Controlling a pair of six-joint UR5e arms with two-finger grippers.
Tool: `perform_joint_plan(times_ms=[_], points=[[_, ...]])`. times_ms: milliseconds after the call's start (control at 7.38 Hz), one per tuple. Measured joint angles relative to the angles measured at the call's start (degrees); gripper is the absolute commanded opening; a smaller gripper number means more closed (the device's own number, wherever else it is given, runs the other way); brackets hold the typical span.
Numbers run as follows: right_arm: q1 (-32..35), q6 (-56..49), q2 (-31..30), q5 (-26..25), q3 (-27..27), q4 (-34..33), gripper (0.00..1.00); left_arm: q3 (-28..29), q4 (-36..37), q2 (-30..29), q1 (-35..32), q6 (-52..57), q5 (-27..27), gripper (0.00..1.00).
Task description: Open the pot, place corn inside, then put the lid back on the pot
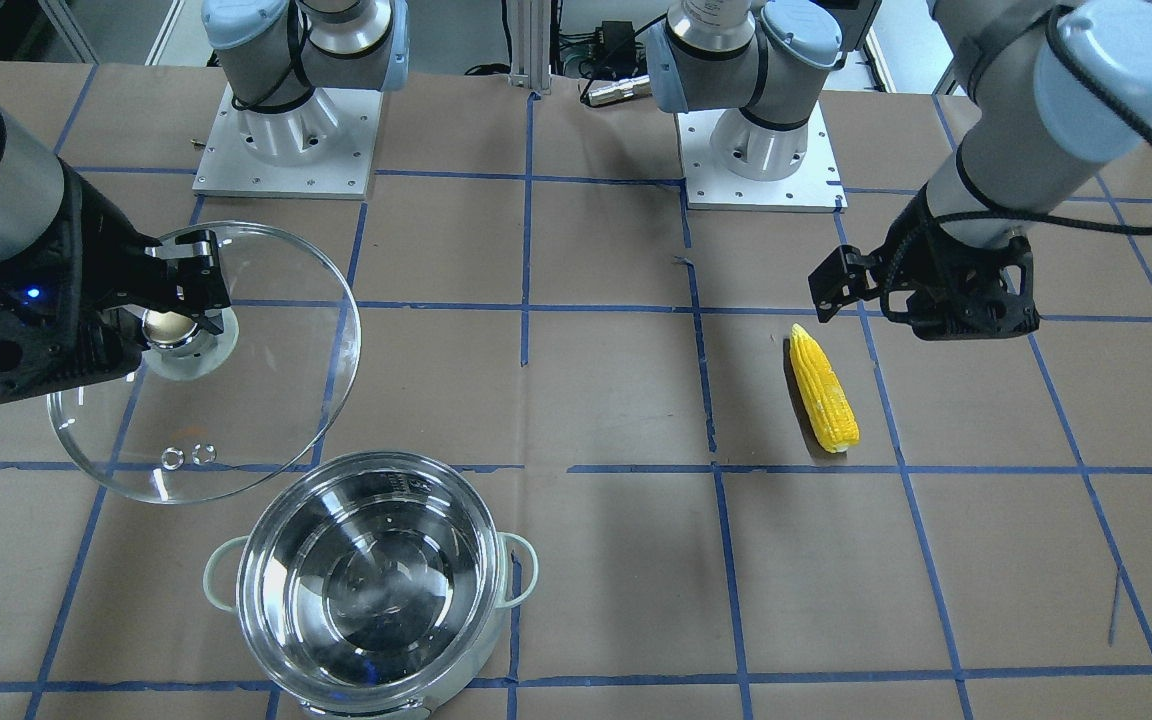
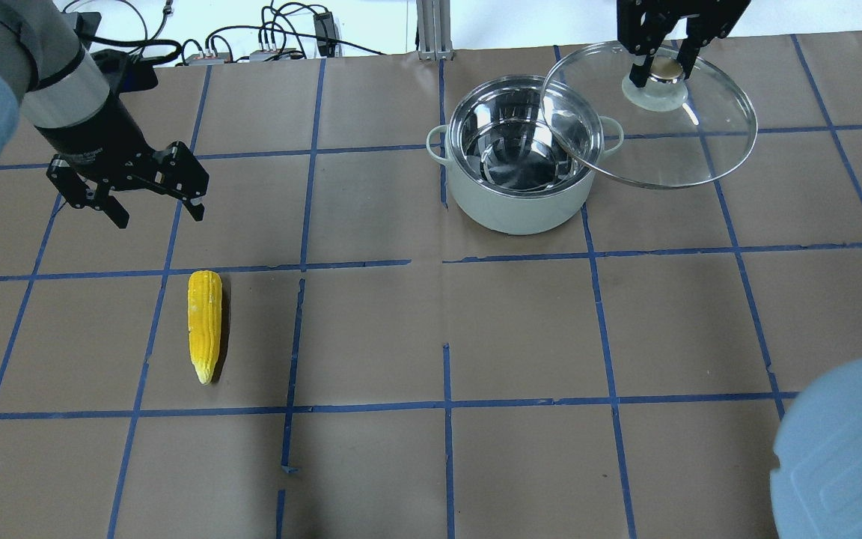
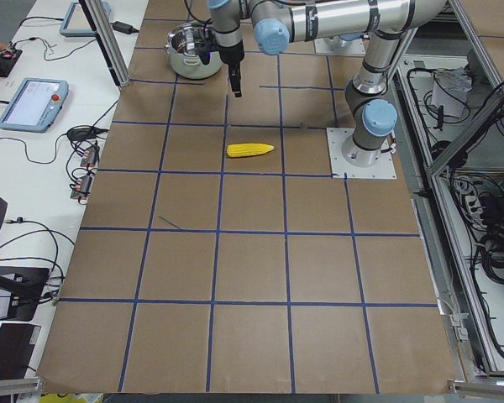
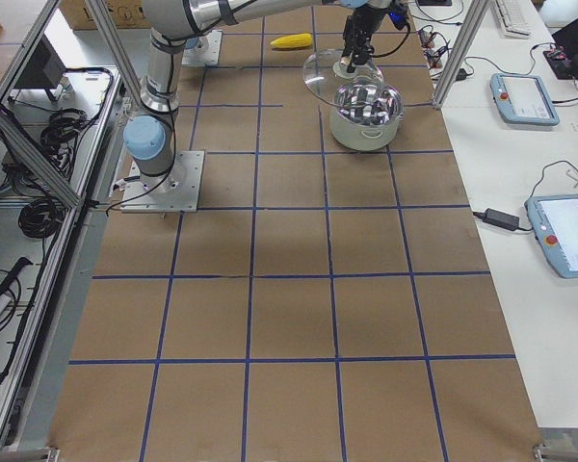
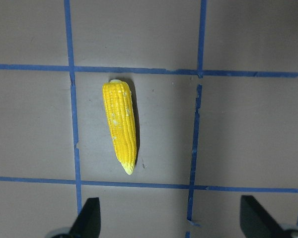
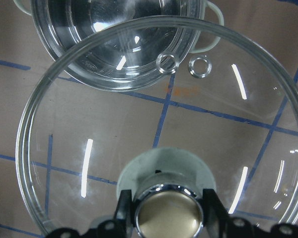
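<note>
1. The left claw (image 2: 159,215) hangs above the counter (image 2: 521,329). Its jaws are spread wide and hold nothing. The left wrist view shows both fingertips (image 5: 89,214) apart at the bottom edge.
2. The corn (image 2: 204,326) lies flat on the brown paper inside one blue-taped square. It is on the robot's side of the left claw and not touched by it. Its pointed end faces the robot.
3. The pot (image 2: 509,209) stands upright on the far part of the counter, well apart from the corn. It is uncovered, and its shiny inside holds nothing.
4. The lid (image 2: 670,146) is held up off the pot, to the pot's right. In the overhead view its edge overlaps the pot's right rim. Its two vent rings (image 6: 166,63) sit on the side nearest the pot.
5. The right claw (image 2: 661,73) is closed on the lid's metallic knob (image 6: 169,215), with one finger on each side of it.
</note>
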Motion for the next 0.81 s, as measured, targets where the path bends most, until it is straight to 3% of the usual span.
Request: perform_joint_plan(times_ms=[814], points=[[0.45, 0.85, -9.86, 0.19, 19.88, -14.25, 0.28, -18.47, 25.99, -8.49, 7.26, 9.55, -1.13, 1.00]])
